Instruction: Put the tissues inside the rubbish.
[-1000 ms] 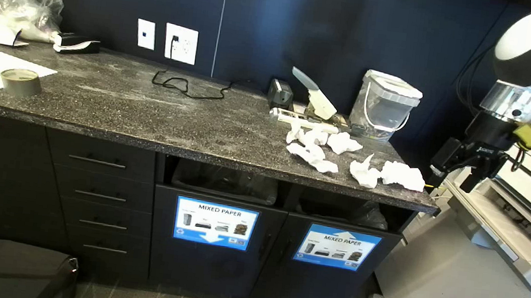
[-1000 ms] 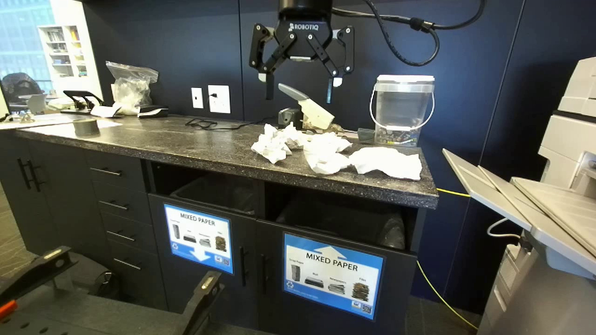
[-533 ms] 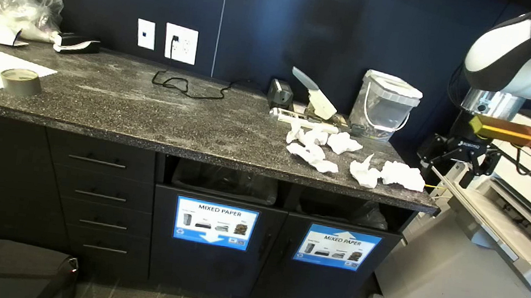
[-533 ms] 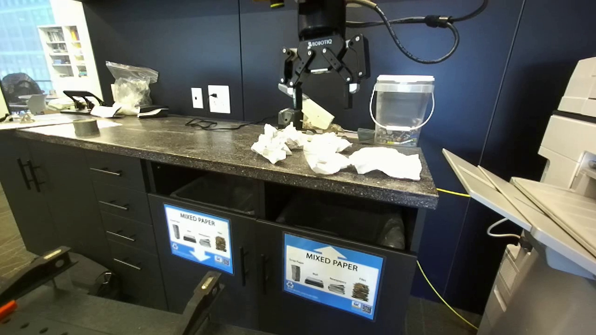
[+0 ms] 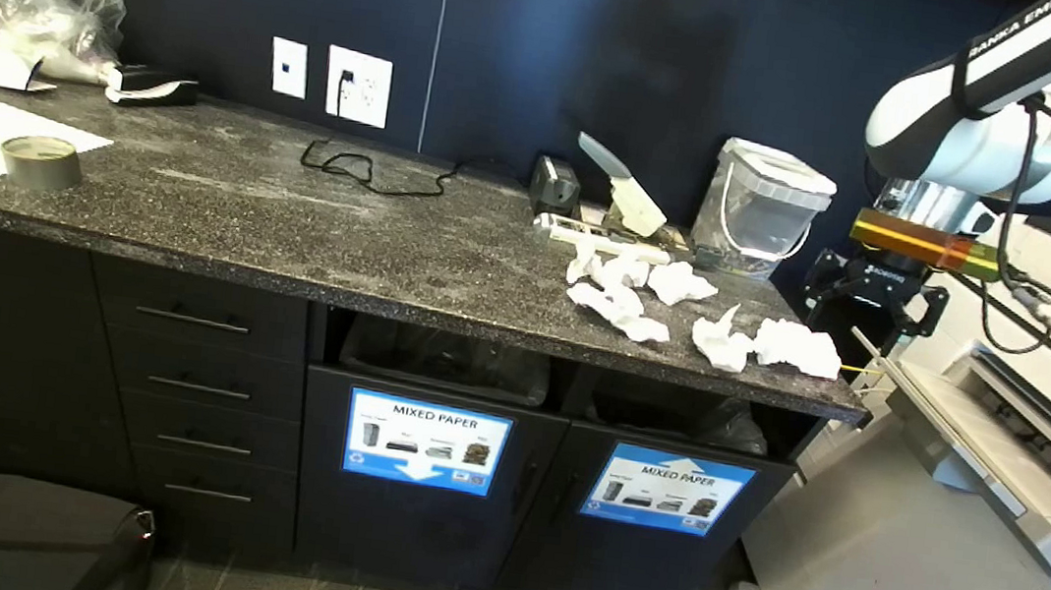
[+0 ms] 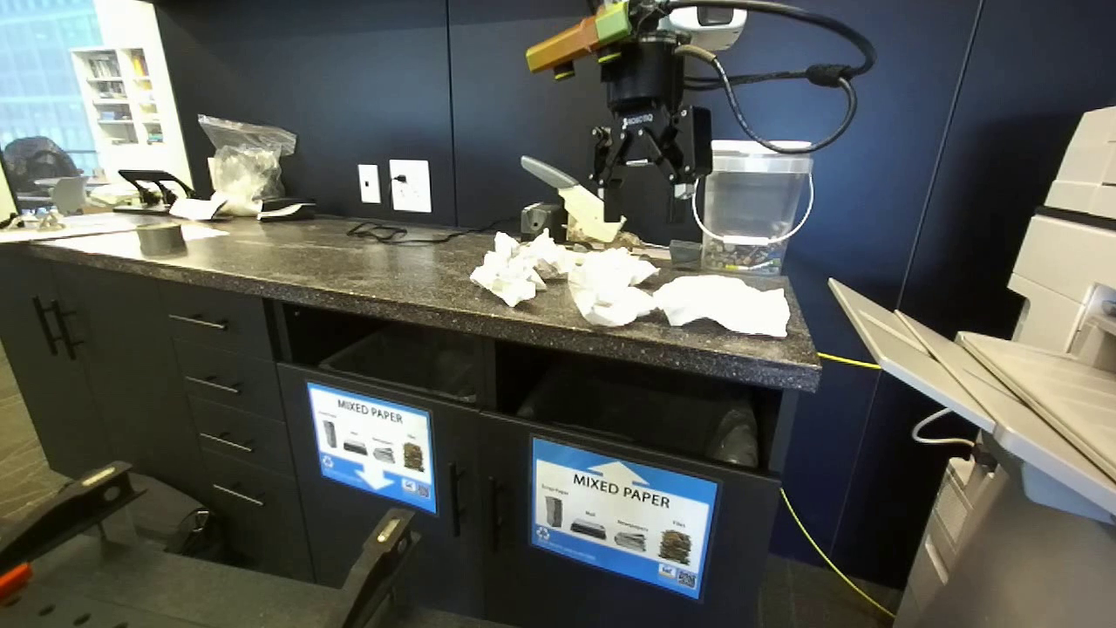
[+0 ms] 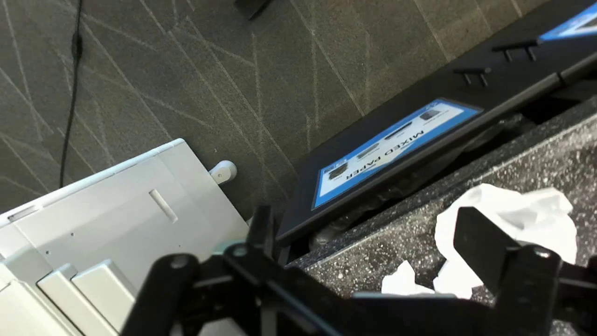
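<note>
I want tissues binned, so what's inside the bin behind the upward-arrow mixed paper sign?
Both exterior views show a crumpled plastic liner inside the bin. The cabinet door hides the bottom, so I can't tell whether anything lies there.

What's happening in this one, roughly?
A robot arm looks set to clear some crumpled white tissues into the bins under the dark counter. At this moment it is handling nothing: the gripper is open and hangs in the air near the counter's end. The tissues lie in a loose group on the countertop at that same end. The insides of the bins are too dark to tell whether anything has gone in.
</note>
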Motion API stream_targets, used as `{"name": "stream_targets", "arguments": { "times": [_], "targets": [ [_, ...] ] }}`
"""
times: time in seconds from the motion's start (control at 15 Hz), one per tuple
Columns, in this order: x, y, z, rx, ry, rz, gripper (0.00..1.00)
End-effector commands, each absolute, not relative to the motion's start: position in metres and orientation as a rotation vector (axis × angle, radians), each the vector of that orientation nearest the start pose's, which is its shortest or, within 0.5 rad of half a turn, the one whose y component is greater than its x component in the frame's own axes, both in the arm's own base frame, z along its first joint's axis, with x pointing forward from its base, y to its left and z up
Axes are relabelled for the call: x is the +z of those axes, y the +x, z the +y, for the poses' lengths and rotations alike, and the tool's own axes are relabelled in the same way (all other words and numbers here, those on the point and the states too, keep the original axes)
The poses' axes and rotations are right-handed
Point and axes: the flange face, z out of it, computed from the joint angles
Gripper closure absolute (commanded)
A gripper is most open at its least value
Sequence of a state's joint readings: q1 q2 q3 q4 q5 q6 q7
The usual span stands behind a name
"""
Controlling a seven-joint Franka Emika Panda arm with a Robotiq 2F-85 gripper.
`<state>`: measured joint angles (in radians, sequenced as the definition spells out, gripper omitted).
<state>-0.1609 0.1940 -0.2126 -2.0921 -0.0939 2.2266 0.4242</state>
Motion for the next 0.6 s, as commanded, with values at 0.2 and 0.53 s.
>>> {"name": "stream_targets", "arguments": {
  "times": [0.2,0.53],
  "targets": [
    [0.310,0.596,-0.246,0.048,-2.725,1.632,0.00],
    [0.291,0.631,-0.271,-0.030,-2.501,1.902,0.00]
  ]
}}
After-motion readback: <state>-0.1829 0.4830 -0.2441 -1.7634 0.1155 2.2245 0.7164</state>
